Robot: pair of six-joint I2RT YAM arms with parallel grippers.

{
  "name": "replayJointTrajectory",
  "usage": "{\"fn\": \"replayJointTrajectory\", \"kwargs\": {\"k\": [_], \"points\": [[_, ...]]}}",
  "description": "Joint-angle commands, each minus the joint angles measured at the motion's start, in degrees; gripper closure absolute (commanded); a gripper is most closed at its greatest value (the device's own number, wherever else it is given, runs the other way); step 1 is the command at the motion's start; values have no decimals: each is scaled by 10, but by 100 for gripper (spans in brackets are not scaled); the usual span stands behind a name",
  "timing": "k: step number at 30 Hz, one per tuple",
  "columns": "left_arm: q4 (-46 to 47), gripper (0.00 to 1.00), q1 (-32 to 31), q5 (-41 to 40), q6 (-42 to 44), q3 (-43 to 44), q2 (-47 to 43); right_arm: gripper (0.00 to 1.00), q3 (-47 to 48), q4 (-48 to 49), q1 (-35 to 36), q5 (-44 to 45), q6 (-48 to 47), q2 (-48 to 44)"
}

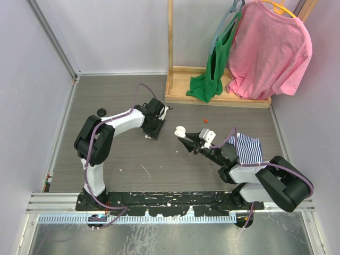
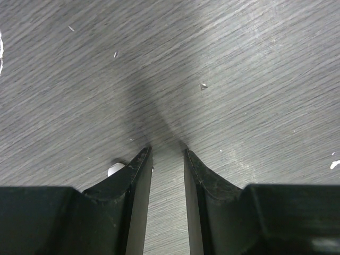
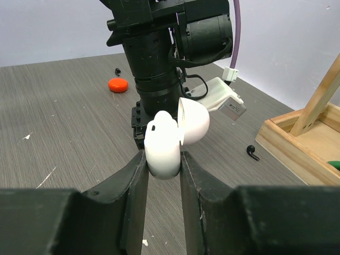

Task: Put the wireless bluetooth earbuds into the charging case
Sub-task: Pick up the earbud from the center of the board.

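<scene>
Grey table [image 1: 159, 162] — charging case [image 3: 169, 139] hinged open.

The right claw [image 3: 162, 159] holds the charging case [image 3: 164, 143] over the middle of the surface [image 1: 159, 164], with the lid open. Just left of the case, the left claw [image 2: 166, 151] points down at the surface, and a small piece [image 2: 114, 169] lies half hidden against the outer side of one finger. A disc [image 1: 101, 111] lies further left. The rack [image 1: 218, 98] stands behind and to the right, with an earbud [image 3: 253, 153] before its base. A cloth [image 1: 247, 149] lies beside the right arm.
</scene>
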Motion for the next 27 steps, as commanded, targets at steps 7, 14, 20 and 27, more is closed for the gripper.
{"fn": "replayJointTrajectory", "kwargs": {"k": [7,14,20,27], "points": [[-34,68,-5,9,-16,-14,-38,93,10,28,3,2,-4,-11],[-37,68,-5,-1,-29,-33,-48,93,11,28,2,-1,-3,-9],[-35,65,-10,5,-53,-29,-85,93,10,27,2,1,-2,-13],[-65,64,-10,-59,-148,-27,-144,93,10,27,2,0,-3,-14]]}}
